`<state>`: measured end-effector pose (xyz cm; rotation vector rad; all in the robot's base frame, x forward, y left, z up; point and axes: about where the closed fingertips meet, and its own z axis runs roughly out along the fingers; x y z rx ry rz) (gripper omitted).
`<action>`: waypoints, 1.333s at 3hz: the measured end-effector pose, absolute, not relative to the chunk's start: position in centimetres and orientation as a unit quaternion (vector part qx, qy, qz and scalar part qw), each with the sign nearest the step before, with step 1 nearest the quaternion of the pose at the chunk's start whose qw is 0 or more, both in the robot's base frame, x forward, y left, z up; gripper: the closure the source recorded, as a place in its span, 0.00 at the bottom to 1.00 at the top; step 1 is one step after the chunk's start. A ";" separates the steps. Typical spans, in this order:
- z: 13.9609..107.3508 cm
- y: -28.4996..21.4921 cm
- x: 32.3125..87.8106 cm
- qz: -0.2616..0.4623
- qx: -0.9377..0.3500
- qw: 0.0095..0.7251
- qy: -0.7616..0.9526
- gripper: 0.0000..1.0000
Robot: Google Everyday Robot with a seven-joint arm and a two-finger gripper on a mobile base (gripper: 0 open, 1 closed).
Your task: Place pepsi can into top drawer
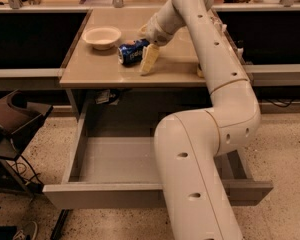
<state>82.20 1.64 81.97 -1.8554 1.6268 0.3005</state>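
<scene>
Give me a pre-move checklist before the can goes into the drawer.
1. Top drawer pulled open: ok.
2. Pepsi can located, lying on its side on the table: ok.
3. Gripper down at the can's right end: ok.
4. Can secured in the gripper: not yet.
5. Bowl apart from the can, to its left: ok.
6. Drawer floor free for the can: the left part is bare, the right is hidden behind the arm: cannot tell.
</scene>
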 end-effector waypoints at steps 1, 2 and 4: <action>82.0 1.6 82.2 0.114 -0.707 0.322 0.620 0.42; 82.5 1.5 82.0 0.114 -0.707 0.322 0.620 0.66; 83.1 1.2 82.0 0.110 -0.705 0.325 0.621 1.00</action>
